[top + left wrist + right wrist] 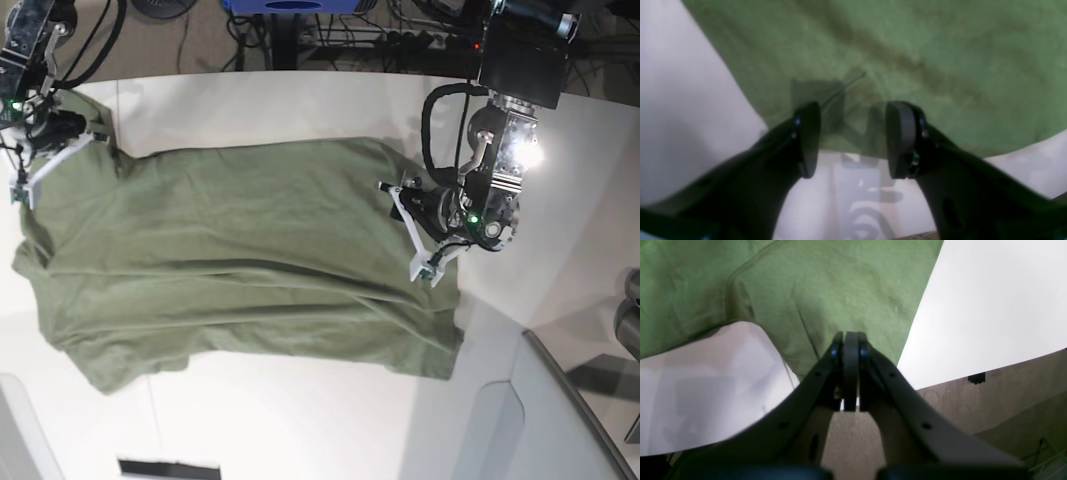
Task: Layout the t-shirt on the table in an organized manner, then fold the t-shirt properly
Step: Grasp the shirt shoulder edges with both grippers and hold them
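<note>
two grippers work the cloth: the right gripper (pixel 850 340) is pinched together above a sleeve of the t-shirt (pixel 240 260), while the left gripper (pixel 853 140) hangs parted over the hem. the shirt lies wrinkled across the table (pixel 300 430). best to clamp the hem, then pull apart evenly.

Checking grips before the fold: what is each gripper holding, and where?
Right gripper is shut above the t-shirt sleeve's edge, holding nothing. Left gripper is open, holding nothing.
</note>
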You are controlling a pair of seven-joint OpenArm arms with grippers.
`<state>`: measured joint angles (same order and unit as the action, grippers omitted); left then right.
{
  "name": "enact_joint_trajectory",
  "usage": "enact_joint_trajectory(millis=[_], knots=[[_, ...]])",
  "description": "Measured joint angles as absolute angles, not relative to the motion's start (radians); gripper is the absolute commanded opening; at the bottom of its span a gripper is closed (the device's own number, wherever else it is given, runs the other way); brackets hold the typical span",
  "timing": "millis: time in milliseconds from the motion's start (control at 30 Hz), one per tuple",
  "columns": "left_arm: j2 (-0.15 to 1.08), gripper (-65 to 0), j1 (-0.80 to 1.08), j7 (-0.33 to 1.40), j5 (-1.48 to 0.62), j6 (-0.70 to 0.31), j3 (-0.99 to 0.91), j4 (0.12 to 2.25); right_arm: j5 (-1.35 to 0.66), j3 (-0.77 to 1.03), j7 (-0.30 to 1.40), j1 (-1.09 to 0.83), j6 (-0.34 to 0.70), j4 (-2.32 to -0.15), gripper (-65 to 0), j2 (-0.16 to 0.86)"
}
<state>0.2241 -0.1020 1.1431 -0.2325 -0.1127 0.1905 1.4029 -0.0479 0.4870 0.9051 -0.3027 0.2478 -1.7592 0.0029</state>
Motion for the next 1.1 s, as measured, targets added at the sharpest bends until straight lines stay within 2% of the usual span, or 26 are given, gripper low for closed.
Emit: enact_joint_trajectory(millis=[367, 400, 433, 500, 533, 733, 1100], knots=[[0.199, -36.2, -0.116, 1.032, -0.233, -0.113, 0.188, 1.279, -0.047, 0.487, 0.905, -0.303, 0.247, -1.759, -65.0, 0.003], [0.198, -39.3, -0.118, 1.018, -0.233, -0.113, 0.187, 1.274, -0.048, 0.487, 0.905, -0.303, 0.247, -1.759, -65.0, 0.003], [0.194, -45.1, -0.118, 1.009, -0.232, -0.112, 0.186, 1.273, -0.048, 0.487, 0.905, -0.303, 0.248, -1.759, -65.0, 0.003], [0.193, -60.6, -0.116, 1.003, -0.234, -0.113, 0.186, 1.273, -0.047, 0.487, 0.905, -0.303, 0.247, -1.759, -65.0, 0.003], [0.191, -65.0, -0.116, 1.002, -0.238, -0.113, 0.186, 1.273, -0.047, 0.487, 0.905, -0.303, 0.247, -1.759, -65.0, 0.003], [0.19, -65.0, -0.115, 1.008, -0.236, -0.113, 0.182, 1.285, -0.047, 0.484, 0.905, -0.303, 0.248, -1.759, -65.0, 0.003], [0.201, -65.0, -0.08, 1.115, -0.226, -0.113, 0.181, 1.503, -0.048, 0.484, 0.904, -0.303, 0.247, -1.759, -65.0, 0.003]])
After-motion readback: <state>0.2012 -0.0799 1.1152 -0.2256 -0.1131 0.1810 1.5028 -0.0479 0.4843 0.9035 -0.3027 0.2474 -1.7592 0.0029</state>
